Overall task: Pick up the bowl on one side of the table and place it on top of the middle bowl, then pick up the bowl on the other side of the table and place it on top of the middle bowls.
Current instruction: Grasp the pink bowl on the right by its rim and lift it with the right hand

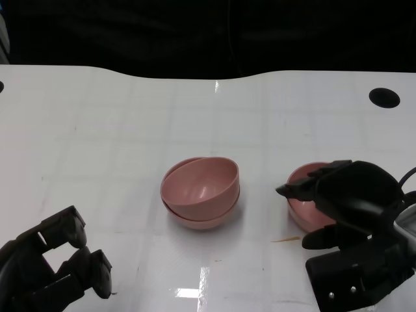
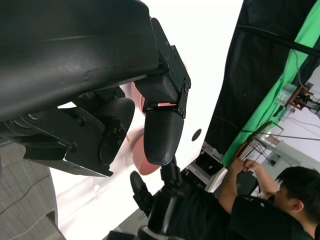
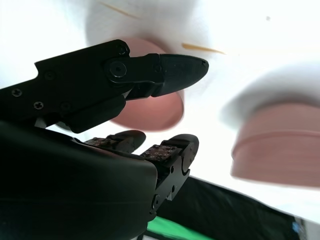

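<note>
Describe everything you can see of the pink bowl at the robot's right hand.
The right pink bowl is a plain, matte, plastic-looking bowl standing upright on the white table, apart from the stacked bowls in the middle. The right hand covers its near side, fingers above the rim; whether they touch it cannot be told. Only part of its rim and some of the inside and outer wall show.

You've got a white counter [image 1: 117,130], glossy, with a dark round hole [image 1: 384,97] at its far right. In the middle sits a pink bowl stack [image 1: 201,192], the upper bowl tilted in the lower one. To its right, a single pink bowl [image 1: 302,195] rests on the counter too.
</note>
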